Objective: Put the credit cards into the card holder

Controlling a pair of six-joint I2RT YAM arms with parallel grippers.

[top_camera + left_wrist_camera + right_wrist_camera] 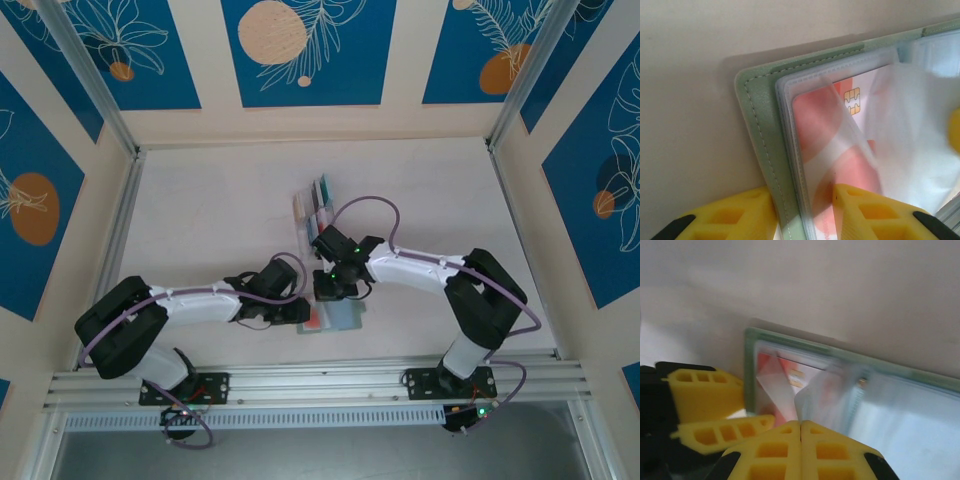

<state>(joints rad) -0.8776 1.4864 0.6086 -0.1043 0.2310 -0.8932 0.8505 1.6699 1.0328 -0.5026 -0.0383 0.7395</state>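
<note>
Pale bench (220, 200) under blue floral panels. My left gripper (802, 207) has its fingers part open astride the card holder (757, 130) at its left edge, pinning it open near the bench's front. A red credit card (815, 125) sits in a clear sleeve. To its right, my right gripper (800, 440), fingers together, seems to pinch a sleeve. Next I would judge: fetch another card from the rack (315, 200) beyond the holder, with open bench either side.

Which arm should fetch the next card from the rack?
Right, probably. The left gripper straddles the card holder's edge, pinning it open, so it should stay put. The right gripper is shut, seemingly pinching a sleeve, and its arm sits nearer the rack.
</note>
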